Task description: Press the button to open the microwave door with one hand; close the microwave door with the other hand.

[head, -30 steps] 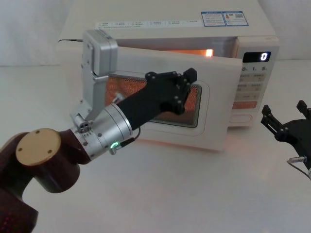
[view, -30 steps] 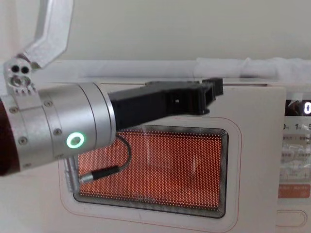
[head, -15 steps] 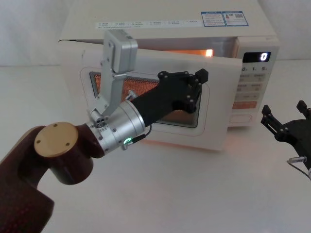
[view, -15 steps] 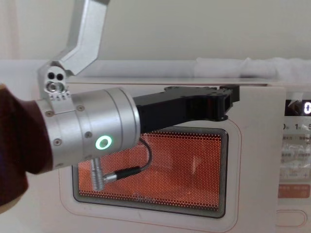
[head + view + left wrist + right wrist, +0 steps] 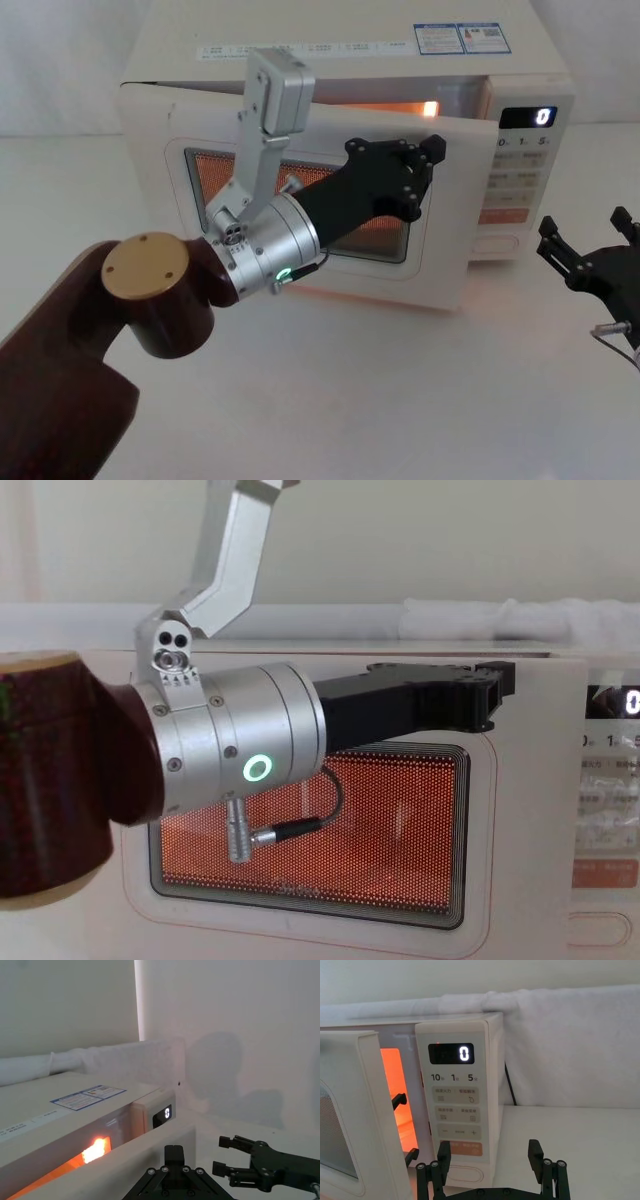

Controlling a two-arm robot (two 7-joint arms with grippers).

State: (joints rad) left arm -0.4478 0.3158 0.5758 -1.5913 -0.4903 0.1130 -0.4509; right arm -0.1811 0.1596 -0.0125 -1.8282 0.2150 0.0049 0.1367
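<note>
left hand (image 5: 415, 170) has slid along the microwave door (image 5: 445, 250) toward its free edge, grip unclear | door ajar, cavity lit; closing push likely underway | right hand (image 5: 590, 265) splayed, beside the microwave (image 5: 520, 75)

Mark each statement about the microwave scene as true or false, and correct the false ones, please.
1. The microwave door is fully shut. False: it stands ajar, with orange light showing in the gap.
2. The left gripper is at the door's front, near its upper free edge. True.
3. The display reads 5. False: it reads 0.
4. The right gripper is pressing the button. False: it hangs apart from the microwave, in front of the panel.
5. The right gripper's fingers are open. True.
</note>
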